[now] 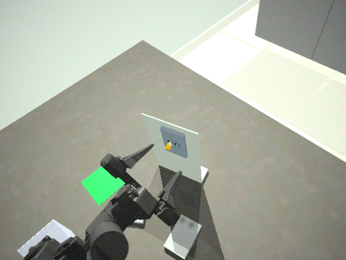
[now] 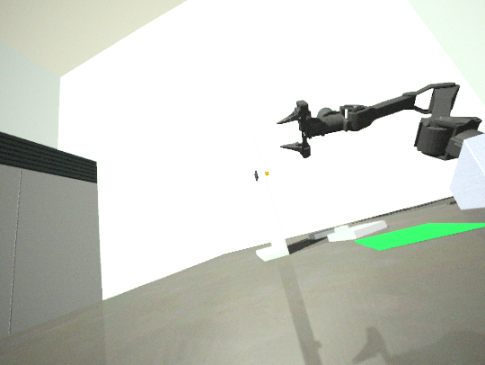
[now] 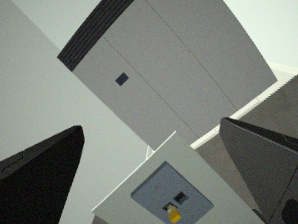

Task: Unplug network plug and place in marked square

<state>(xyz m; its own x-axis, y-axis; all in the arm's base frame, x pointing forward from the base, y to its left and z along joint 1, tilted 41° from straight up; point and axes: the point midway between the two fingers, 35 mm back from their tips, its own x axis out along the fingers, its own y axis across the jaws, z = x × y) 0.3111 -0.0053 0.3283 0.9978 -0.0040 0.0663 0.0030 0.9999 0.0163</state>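
The plug (image 1: 168,147) (image 2: 267,173) (image 3: 174,215), orange with a paler part toward the socket, sits in the left opening of the blue-grey socket plate (image 1: 174,132) (image 3: 165,180) on the upright pale panel (image 1: 194,166) (image 3: 118,198). The thin tab is too small to make out. A second, empty opening is beside it. My gripper (image 1: 166,158) (image 2: 279,135) (image 3: 153,129) is open and empty, in front of the panel and higher than the plug, touching neither. The green marked square (image 1: 99,186) (image 2: 418,235) lies on the table, partly hidden by the arm in the top view.
A pale slab (image 1: 182,237) lies on the table near the arm. A white foot (image 1: 204,174) (image 2: 274,252) is at the panel's base. A pale box (image 1: 52,232) (image 2: 469,175) stands by the arm's base. A grey cabinet (image 1: 298,32) (image 2: 49,243) (image 3: 150,75) is beyond the table.
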